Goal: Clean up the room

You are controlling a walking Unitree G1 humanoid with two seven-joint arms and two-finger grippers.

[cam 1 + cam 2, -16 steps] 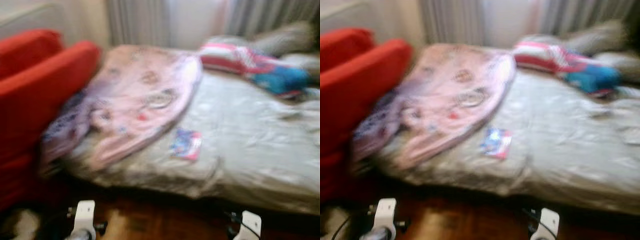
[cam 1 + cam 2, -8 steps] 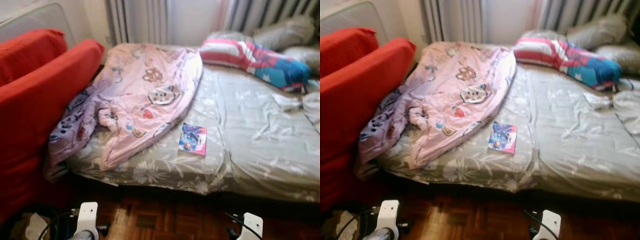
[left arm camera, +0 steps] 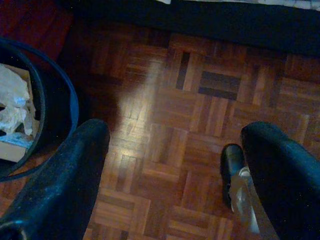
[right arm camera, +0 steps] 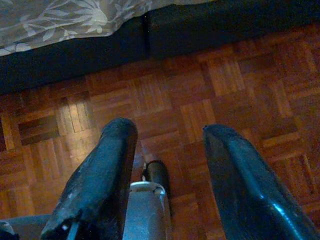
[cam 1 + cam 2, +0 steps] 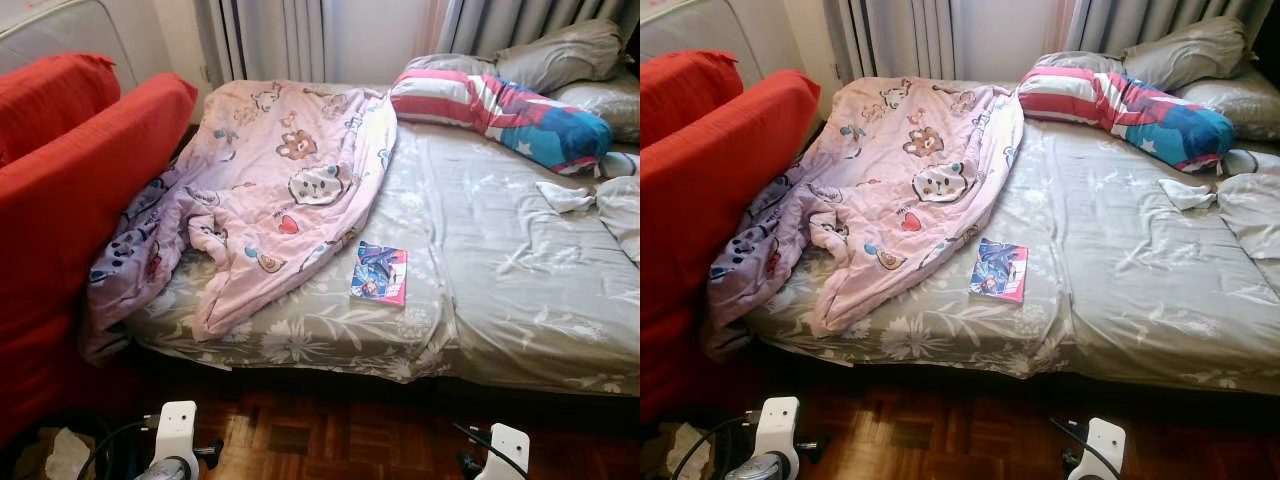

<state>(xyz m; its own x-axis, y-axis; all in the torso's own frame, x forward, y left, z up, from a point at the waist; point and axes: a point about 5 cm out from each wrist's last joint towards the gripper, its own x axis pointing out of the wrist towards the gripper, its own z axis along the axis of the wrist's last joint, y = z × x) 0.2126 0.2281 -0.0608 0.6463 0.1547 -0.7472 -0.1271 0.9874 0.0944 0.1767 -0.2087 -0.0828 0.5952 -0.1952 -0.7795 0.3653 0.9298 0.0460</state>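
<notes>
- Book (image 5: 379, 273) lies flat on the grey floral bed (image 5: 520, 300), just beside the lower edge of the pink blanket (image 5: 280, 190); it's ahead of and above both pincers, between them laterally, well out of reach.
- Striped pillow (image 5: 500, 105) and a small white cloth (image 5: 565, 196) sit farther off, toward the right pincer's side.
- Left gripper (image 3: 175, 170) hangs low over the parquet, fingers spread, empty; bin (image 3: 60, 100) just beside it.
- Right gripper (image 4: 170, 165) same: spread, empty, bed edge just ahead.
- Change: view was motion-blurred, now sharp and steady, so the camera has likely settled. Targets are readable; book looks like the first pick.
</notes>
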